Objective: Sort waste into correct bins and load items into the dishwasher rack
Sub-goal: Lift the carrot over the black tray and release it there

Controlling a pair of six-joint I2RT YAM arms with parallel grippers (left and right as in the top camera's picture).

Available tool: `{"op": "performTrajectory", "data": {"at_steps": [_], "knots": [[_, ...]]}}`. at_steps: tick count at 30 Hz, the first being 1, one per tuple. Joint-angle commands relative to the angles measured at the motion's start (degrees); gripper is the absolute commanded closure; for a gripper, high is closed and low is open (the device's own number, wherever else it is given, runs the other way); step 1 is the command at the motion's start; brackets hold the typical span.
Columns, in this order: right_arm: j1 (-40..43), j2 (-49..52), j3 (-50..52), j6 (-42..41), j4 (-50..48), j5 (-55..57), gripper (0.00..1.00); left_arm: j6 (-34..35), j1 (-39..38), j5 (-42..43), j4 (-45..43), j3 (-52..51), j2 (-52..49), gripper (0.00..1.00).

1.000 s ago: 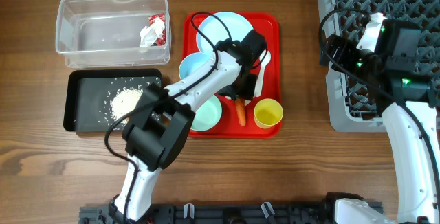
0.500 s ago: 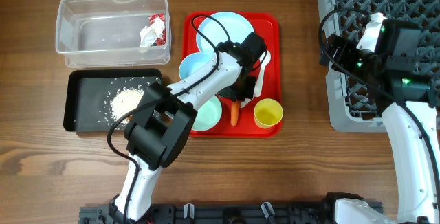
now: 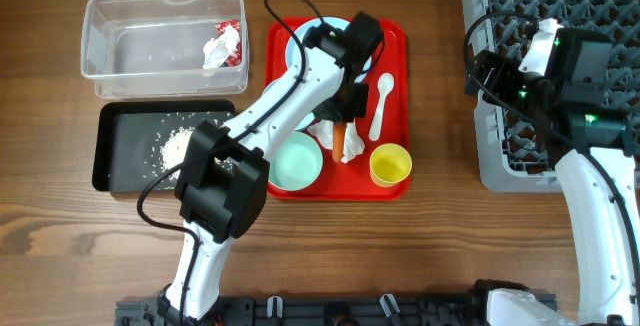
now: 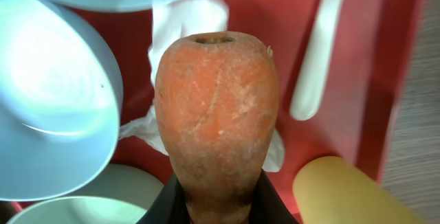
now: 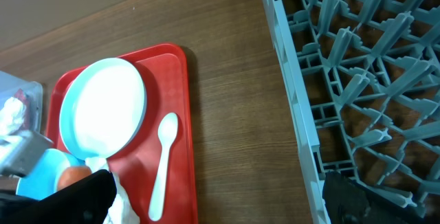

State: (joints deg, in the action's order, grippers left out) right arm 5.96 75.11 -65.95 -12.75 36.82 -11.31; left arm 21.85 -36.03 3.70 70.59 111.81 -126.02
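My left gripper (image 3: 345, 116) is shut on the orange carrot (image 3: 342, 140) and holds it, thick end up, above the red tray (image 3: 395, 41). The left wrist view shows the carrot (image 4: 216, 107) between the fingers (image 4: 216, 207). Below it lie a crumpled white tissue (image 4: 189, 18), the white spoon (image 4: 320, 52), the pale blue bowl (image 4: 48, 93), the mint bowl (image 3: 297, 162) and the yellow cup (image 3: 390, 165). The light blue plate (image 3: 305, 44) is partly hidden by the arm. My right gripper (image 3: 500, 71) is open and empty at the left edge of the grey rack (image 3: 500, 161).
The clear tub (image 3: 160, 31) at the back left holds a red wrapper (image 3: 231, 38) and a tissue (image 3: 214, 54). The black tray (image 3: 120, 151) in front of it holds white rice grains (image 3: 180, 146). Bare wood lies between the red tray and the rack.
My left gripper closed on the carrot and lifted it off the red tray, moving toward the back. A white tissue under it now shows. The right arm has not moved.
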Motion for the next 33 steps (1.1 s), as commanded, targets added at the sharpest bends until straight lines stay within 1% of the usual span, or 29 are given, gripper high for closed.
{"op": "performTrajectory", "data": {"at_steps": [1, 6, 12, 16, 21, 25, 29, 31, 33], "knots": [[0.11, 0.46, -1.16, 0.59, -0.31, 0.96, 0.0, -2.14, 0.22, -0.85, 1.77, 3.85, 2.05, 0.96], [0.11, 0.46, -1.16, 0.57, -0.28, 0.96, 0.0, -1.86, 2.97, -3.69, 6.51, 4.52, 6.16, 0.96], [0.11, 0.46, -1.16, 0.57, -0.28, 0.96, 0.0, -1.88, 10.6, -3.82, 14.34, 4.52, 11.8, 0.96], [0.11, 0.46, -1.16, 0.55, -0.28, 0.96, 0.0, -1.88, 15.47, -3.85, 18.49, 4.52, 12.79, 0.96], [0.11, 0.46, -1.16, 0.57, -0.26, 0.96, 0.0, -1.84, 20.33, -6.43, 24.39, 3.23, 12.76, 0.96], [0.11, 0.46, -1.16, 0.57, -0.31, 0.96, 0.0, -0.9, 22.23, -6.62, 25.7, -0.92, 12.76, 0.96], [0.11, 0.46, -1.16, 0.61, -0.28, 0.96, 0.0, 2.75, 23.23, -10.19, 25.42, -6.23, 12.76, 0.96], [0.11, 0.46, -1.16, 0.59, -0.28, 0.96, 0.0, 4.52, 23.78, -11.8, 23.89, -9.77, 12.76, 0.96], [0.11, 0.46, -1.16, 0.59, -0.31, 0.96, 0.0, 4.63, 24.63, -12.17, 21.35, -13.35, 12.76, 0.96]]}}
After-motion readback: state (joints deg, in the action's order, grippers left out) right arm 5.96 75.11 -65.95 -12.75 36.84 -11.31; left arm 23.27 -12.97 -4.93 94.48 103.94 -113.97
